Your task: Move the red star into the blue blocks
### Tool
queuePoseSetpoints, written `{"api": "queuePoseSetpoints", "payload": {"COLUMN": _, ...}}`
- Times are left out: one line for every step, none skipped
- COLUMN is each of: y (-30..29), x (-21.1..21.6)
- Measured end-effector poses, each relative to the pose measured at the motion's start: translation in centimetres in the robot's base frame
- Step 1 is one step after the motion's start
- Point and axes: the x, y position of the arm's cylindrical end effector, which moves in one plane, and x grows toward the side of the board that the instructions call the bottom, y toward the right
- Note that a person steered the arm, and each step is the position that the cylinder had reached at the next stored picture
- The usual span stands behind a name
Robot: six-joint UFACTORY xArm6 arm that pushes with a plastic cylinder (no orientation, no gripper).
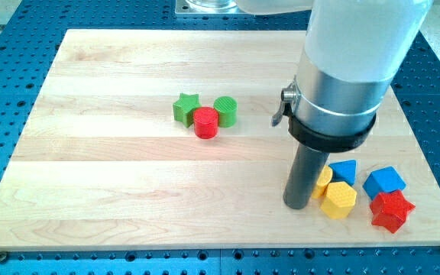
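The red star lies at the view's lower right, touching the lower edge of a blue cube. A second blue block, triangular, sits to the left of the cube. My tip rests on the board left of this cluster, right beside a yellow hexagon and a second yellow block partly hidden behind the rod. The tip is about 120 pixels left of the red star, with the yellow blocks in between.
A green star, a red cylinder and a green cylinder stand bunched together at the board's upper middle. The wooden board lies on a blue perforated table; its right edge runs close to the red star.
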Motion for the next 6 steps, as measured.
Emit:
{"api": "queuePoseSetpoints", "payload": {"y": -3.6, "x": -5.7}}
{"api": "queuePoseSetpoints", "payload": {"y": 0.9, "x": -10.1}}
{"api": "queuePoseSetpoints", "payload": {"y": 13.4, "x": -10.5}}
{"api": "queuePoseSetpoints", "payload": {"y": 23.9, "x": -6.5}}
{"api": "queuePoseSetpoints", "payload": {"y": 24.1, "x": -2.7}}
{"api": "queuePoseSetpoints", "payload": {"y": 23.9, "x": 3.8}}
